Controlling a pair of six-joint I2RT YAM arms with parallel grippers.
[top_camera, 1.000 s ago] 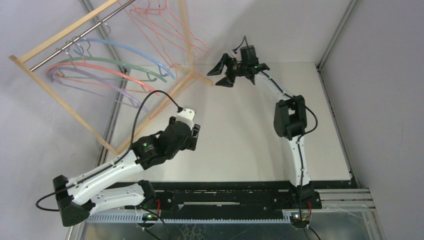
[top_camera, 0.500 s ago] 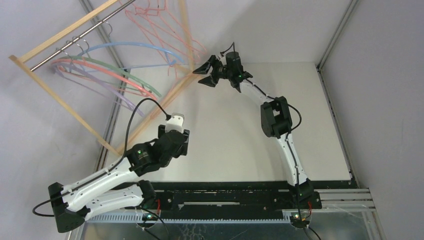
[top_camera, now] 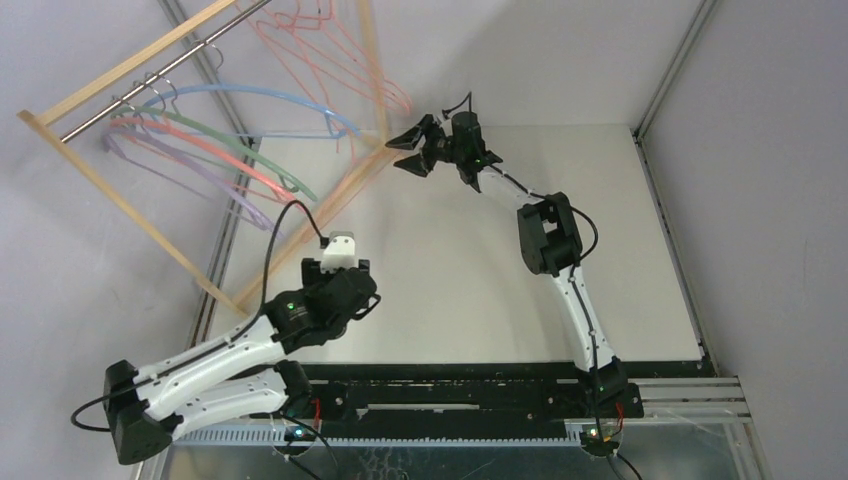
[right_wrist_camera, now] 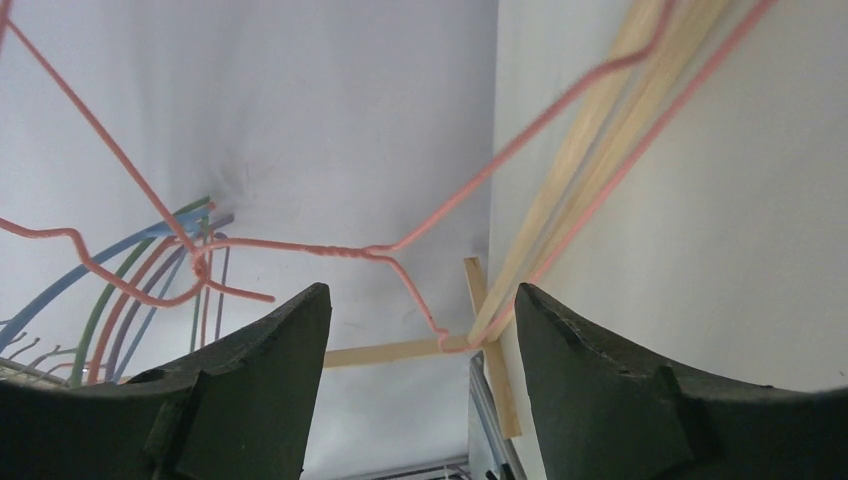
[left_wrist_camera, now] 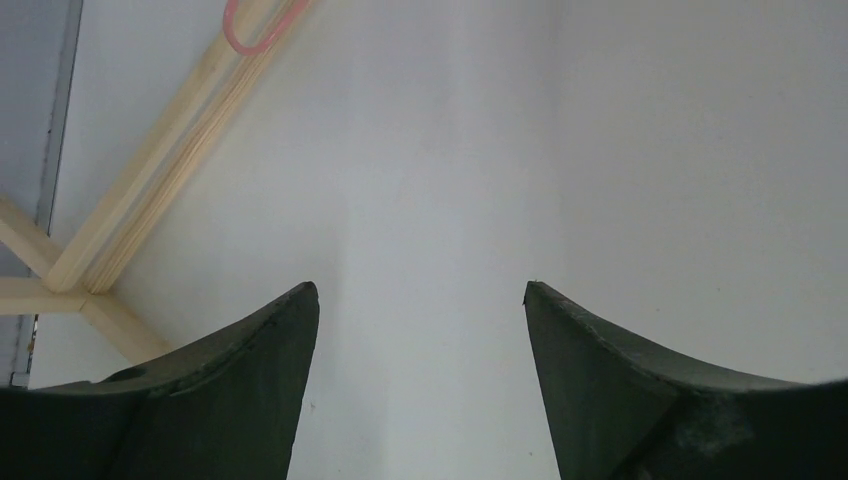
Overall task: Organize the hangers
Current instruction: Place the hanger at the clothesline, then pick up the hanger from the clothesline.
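Note:
The hangers all hang on the wooden rack (top_camera: 130, 65) at the far left. Several thin pink-red wire hangers (top_camera: 330, 50) are at the rod's far end. Thick blue (top_camera: 250, 95), green (top_camera: 255, 150) and lilac (top_camera: 180, 170) hangers, with a pink one among them, hang nearer. My right gripper (top_camera: 400, 155) is open beside the rack's leg, just below the wire hangers. In the right wrist view a wire hanger (right_wrist_camera: 340, 250) runs just beyond the open gripper (right_wrist_camera: 420, 290), nothing between the fingers. My left gripper (left_wrist_camera: 422, 288) is open and empty above bare table.
The rack's wooden foot (left_wrist_camera: 170, 150) crosses the table's left side, with a pink hanger tip (left_wrist_camera: 255, 25) hanging over it. Its slanted leg (top_camera: 330, 195) runs down to the foot. A metal frame post (top_camera: 665, 75) stands at the far right.
My right gripper moved left to the rack's leg under the wire hangers. The left arm drew back toward the near edge. The thick hangers swung on the rod.

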